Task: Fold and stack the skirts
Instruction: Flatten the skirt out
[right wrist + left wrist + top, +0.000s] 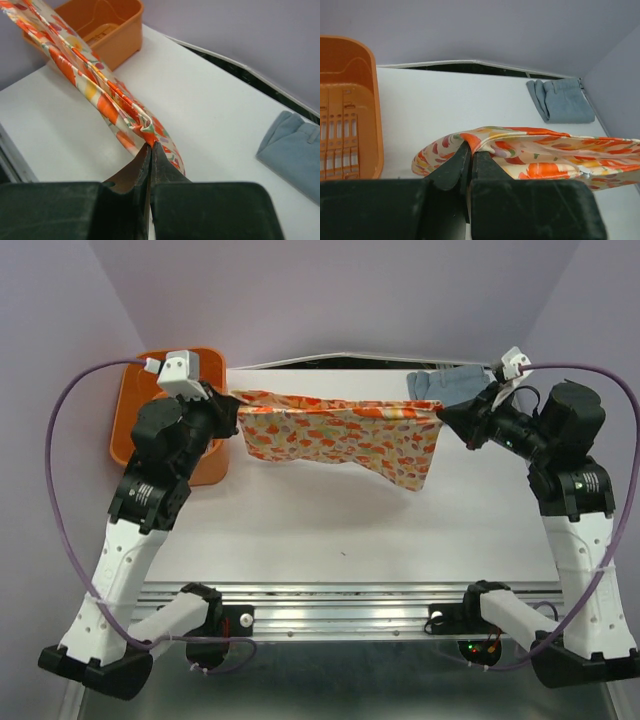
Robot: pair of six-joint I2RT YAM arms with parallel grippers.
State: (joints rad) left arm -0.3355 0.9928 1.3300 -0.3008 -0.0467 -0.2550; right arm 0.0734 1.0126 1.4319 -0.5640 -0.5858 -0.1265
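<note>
An orange floral skirt (340,435) hangs stretched between my two grippers above the white table, its lower edge sagging toward the right. My left gripper (232,400) is shut on the skirt's left corner; in the left wrist view the jaws pinch the cloth (485,142). My right gripper (445,415) is shut on the right corner; in the right wrist view the skirt (107,97) runs from the jaws toward the basket. A folded blue skirt (445,385) lies at the table's far right, seen also in the left wrist view (562,100) and the right wrist view (295,150).
An orange plastic basket (135,405) stands at the table's far left edge, behind my left arm; it also shows in the left wrist view (350,115) and the right wrist view (107,20). The purple walls close in on the table's back and sides.
</note>
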